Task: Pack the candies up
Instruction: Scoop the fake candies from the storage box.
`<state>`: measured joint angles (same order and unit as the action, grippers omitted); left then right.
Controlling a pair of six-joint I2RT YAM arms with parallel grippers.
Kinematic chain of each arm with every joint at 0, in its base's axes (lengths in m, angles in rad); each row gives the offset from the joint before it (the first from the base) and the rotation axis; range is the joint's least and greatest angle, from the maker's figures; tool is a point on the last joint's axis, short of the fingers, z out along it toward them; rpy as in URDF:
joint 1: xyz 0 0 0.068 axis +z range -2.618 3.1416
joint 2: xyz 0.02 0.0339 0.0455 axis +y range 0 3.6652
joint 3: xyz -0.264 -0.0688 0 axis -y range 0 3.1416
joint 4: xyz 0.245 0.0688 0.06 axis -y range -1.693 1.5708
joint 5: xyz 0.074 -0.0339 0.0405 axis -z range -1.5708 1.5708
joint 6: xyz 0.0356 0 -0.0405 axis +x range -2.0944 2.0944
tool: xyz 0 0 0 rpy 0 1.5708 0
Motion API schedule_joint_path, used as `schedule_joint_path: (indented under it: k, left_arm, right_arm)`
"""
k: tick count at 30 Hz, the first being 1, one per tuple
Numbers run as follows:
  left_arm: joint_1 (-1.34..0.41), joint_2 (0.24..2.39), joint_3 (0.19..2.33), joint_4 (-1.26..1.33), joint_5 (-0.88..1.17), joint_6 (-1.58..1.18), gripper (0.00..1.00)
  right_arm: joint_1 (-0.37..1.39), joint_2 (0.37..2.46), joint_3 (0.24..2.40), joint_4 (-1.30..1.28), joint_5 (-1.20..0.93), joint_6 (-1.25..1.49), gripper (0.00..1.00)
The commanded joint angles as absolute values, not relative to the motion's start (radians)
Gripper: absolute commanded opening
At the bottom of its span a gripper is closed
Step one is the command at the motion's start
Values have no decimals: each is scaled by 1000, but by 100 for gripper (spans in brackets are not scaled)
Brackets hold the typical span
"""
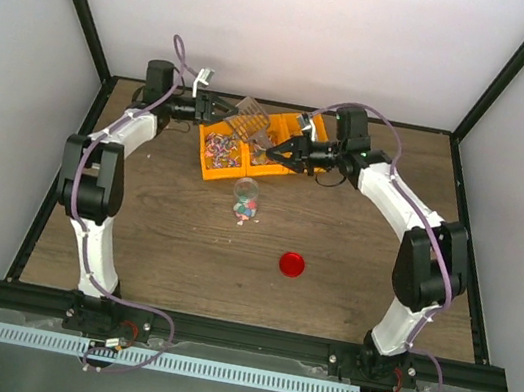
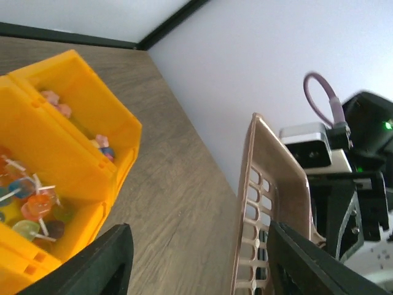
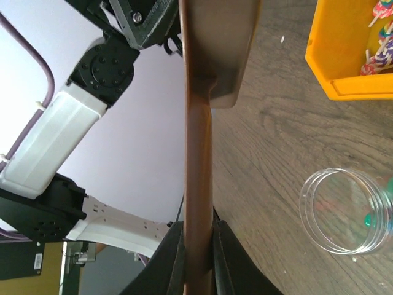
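The candies (image 2: 37,203) fill the orange plastic double bin (image 2: 80,135), with a few spilled just in front of it. They look tiny, light and prone to scatter, so they are probably better scooped than pinched. Above the bin, the right gripper (image 3: 199,267) pinches the handle of a brown slotted plastic scoop (image 3: 198,153). The left gripper (image 2: 202,270) stands spread at the bin's far edge.

Left claw (image 2: 199,252) spread wide; right claw (image 3: 199,244) clamped tight.

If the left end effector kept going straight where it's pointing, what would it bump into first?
Most likely the brown slotted scoop. It stands right at the open jaws of the left end effector, closer to one side. The right end effector grips the scoop's handle. Depth is hard to judge here.
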<state>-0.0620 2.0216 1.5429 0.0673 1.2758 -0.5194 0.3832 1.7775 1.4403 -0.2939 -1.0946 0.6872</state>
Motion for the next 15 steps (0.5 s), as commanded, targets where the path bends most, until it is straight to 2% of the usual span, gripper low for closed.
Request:
schedule_joint_path:
  k: [1, 3, 4, 8, 15]
  left_arm:
    - [-9, 1952, 1495, 109, 1156, -559, 67]
    - [14, 1923, 1475, 70, 1052, -531, 77]
    - [20, 1912, 1473, 30, 991, -504, 78]
    - [18, 1894, 1494, -151, 805, -441, 69]
    - [-86, 1860, 1511, -418, 420, -254, 68]
  right_arm:
    - [381, 1707, 1385, -127, -1031, 869, 1]
    - [375, 1686, 1353, -91, -969, 982, 1]
    - [369, 1679, 1333, -64, -954, 1038, 1]
    - [358, 1655, 1250, 49, -894, 1269, 1]
    - [357, 1686, 1200, 82, -813, 1563, 1]
